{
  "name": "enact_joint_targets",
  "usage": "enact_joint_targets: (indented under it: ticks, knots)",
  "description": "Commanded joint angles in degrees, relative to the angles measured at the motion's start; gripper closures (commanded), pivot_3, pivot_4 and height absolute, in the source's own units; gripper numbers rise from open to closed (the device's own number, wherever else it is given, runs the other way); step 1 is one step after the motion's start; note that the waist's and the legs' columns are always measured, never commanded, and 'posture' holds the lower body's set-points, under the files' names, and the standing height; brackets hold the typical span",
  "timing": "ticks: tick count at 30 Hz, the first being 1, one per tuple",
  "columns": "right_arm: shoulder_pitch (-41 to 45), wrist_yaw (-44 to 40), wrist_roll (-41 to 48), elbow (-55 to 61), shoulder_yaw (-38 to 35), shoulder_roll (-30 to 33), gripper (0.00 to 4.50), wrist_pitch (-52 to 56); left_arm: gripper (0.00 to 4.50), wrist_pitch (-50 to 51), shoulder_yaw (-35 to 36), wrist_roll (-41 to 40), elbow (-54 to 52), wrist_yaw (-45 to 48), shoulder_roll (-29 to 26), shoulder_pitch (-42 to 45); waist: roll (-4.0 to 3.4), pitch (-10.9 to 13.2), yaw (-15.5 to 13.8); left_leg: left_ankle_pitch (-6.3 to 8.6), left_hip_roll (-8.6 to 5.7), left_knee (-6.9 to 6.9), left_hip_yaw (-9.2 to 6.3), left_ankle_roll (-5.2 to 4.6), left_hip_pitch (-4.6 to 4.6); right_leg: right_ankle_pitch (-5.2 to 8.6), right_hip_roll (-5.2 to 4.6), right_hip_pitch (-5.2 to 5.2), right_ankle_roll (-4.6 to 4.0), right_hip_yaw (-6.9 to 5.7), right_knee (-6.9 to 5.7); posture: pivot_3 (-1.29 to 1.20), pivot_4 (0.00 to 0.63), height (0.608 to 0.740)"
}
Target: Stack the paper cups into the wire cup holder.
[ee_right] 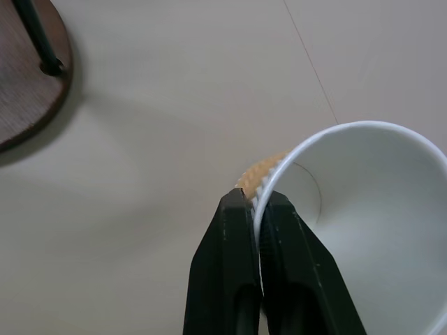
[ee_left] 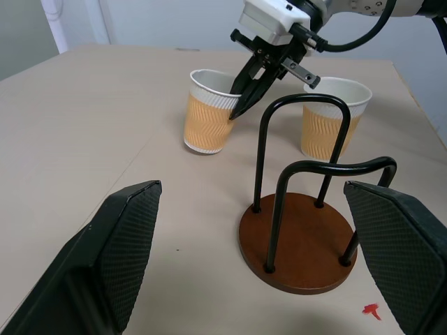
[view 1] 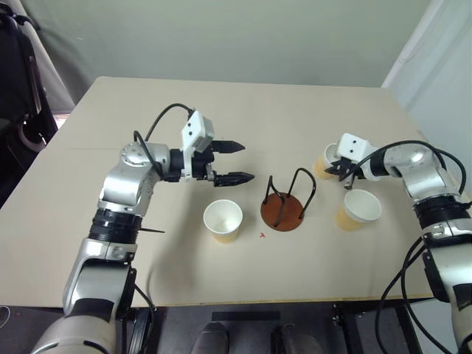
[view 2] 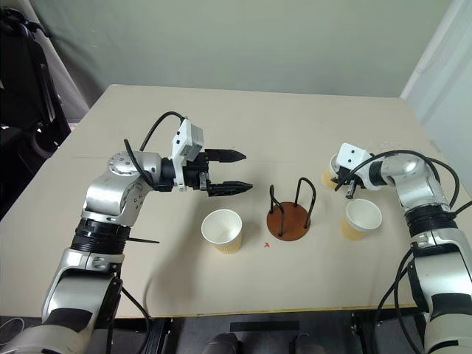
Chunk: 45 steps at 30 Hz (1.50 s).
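Our right gripper [ee_right: 257, 209] pinches the rim of the far right paper cup [ee_left: 208, 112], which stands upright just right of the wire cup holder [view 1: 282, 211], while our left gripper [view 1: 234, 161], fingers spread, hovers left of it.

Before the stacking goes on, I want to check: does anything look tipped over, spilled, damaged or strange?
Nothing stands out. All three cups stand upright, the holder is upright and empty, and the right pincer pinches one cup's rim.
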<state>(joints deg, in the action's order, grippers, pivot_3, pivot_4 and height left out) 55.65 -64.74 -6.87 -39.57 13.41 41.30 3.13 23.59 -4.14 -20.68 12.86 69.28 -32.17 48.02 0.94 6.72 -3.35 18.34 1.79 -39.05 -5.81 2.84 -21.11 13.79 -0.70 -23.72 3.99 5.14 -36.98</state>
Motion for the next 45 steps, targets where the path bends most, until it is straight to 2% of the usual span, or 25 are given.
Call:
enact_joint_targets:
  ticks: [1,9,18,25,29,38,45]
  knots:
    - [1.17,-1.59,2.34,5.5,-3.2,1.86,4.48,2.53,0.0,-0.92,0.79,-0.1,-1.79,-0.15,-0.57,0.43,-0.01,0.0,-0.01,0.0,0.0,0.0,0.0,0.0,0.0,0.0,0.0,0.0,0.0,0.0,0.0,0.0,0.15,0.74]
    - [-2.62,-5.1,8.23,24.93,-7.25,5.86,4.48,13.54,0.0,-1.4,0.74,0.11,-1.23,-0.15,-0.91,0.37,-0.01,0.01,-0.09,-0.01,0.0,-0.02,-0.02,0.01,-0.08,0.0,0.01,0.01,0.0,-0.05,0.04,0.0,0.15,0.74]
    - [-5.27,-6.79,12.69,41.09,-8.32,9.76,4.48,21.79,0.0,-1.91,0.35,0.43,-0.61,-0.14,-0.48,0.64,-0.01,0.01,0.02,-0.02,0.0,-0.08,-0.03,0.02,-0.06,0.0,0.01,0.0,0.0,-0.03,0.08,0.0,0.15,0.74]
    - [-4.19,-7.59,14.62,48.55,-7.99,12.48,4.48,23.65,0.0,-2.03,0.28,0.54,-0.28,-0.13,-0.25,0.8,-0.01,0.01,0.1,-0.02,0.0,-0.09,-0.05,0.01,-0.05,0.0,0.01,0.0,0.0,-0.02,0.13,0.0,0.15,0.74]
    - [-1.1,-9.29,19.76,56.02,-9.43,13.3,4.48,27.83,0.0,-2.1,0.35,0.57,-0.08,-0.3,-0.14,0.87,-0.04,0.02,0.26,-0.03,-0.01,-0.08,-0.03,0.0,-0.05,0.01,0.02,-0.05,0.0,-0.03,0.16,0.0,0.15,0.74]
    - [1.78,-10.64,26.99,62.5,-10.07,15.53,4.48,33.28,0.0,-2.4,0.14,0.7,0.26,-0.25,-0.11,1.03,-0.04,0.02,0.27,-0.06,-0.01,-0.1,-0.08,-0.01,-0.04,0.01,0.05,-0.03,0.0,-0.05,0.19,0.0,0.15,0.74]
    - [-1.16,-11.44,25.15,64.49,-7.33,18.09,4.48,30.48,0.0,-2.54,-0.06,0.82,0.54,-0.04,-0.11,1.18,-0.04,0.02,0.28,-0.07,0.0,-0.1,-0.1,0.0,-0.04,0.01,0.06,-0.03,0.0,-0.04,0.19,0.0,0.15,0.74]
